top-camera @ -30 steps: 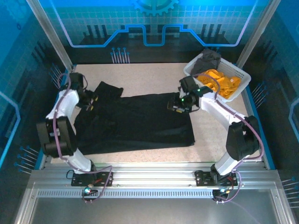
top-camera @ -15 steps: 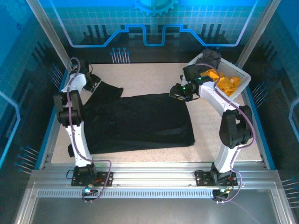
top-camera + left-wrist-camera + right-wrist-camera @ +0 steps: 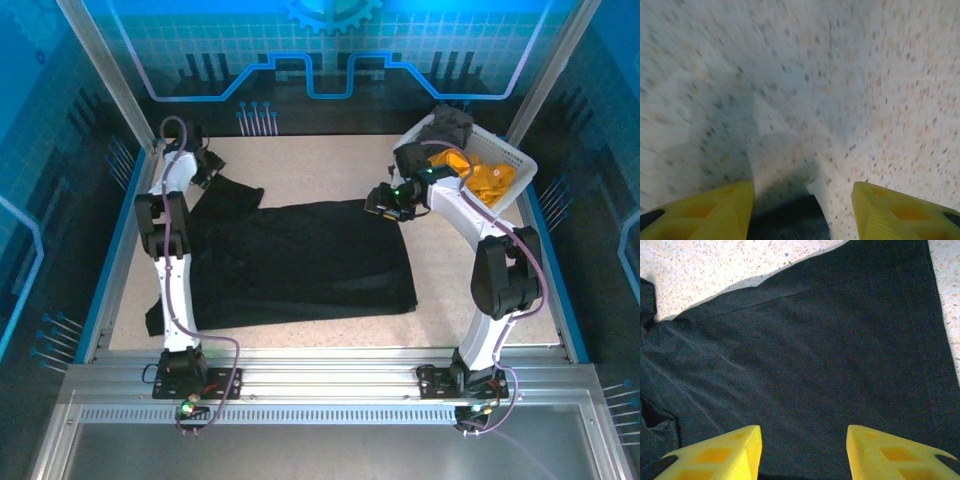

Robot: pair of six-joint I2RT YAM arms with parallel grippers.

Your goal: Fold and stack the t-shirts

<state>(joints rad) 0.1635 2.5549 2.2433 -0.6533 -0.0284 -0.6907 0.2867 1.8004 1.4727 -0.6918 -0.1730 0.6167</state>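
The large black t-shirt (image 3: 290, 262) lies spread flat across the table, one sleeve pointing to the far left. My left gripper (image 3: 208, 166) hovers open at the far left just past that sleeve. In the left wrist view the gripper (image 3: 801, 194) has its yellow fingers (image 3: 715, 210) apart over speckled table, with a dark cloth edge (image 3: 787, 222) low between them. My right gripper (image 3: 380, 204) is open over the shirt's far right corner. The right wrist view shows the gripper (image 3: 804, 434) empty above the black t-shirt (image 3: 805, 350). The orange-yellow t-shirt (image 3: 482, 176) and the dark grey t-shirt (image 3: 450, 124) lie in the basket.
The white lattice basket (image 3: 520, 162) stands at the far right corner, close behind my right arm. Blue frame rails (image 3: 110, 270) run along the table's left and right sides. Bare speckled table (image 3: 320, 170) lies beyond the shirt and along its right side.
My left gripper has moved farther back and come down just past the sleeve. My right gripper has shifted a little farther back over the shirt's corner.
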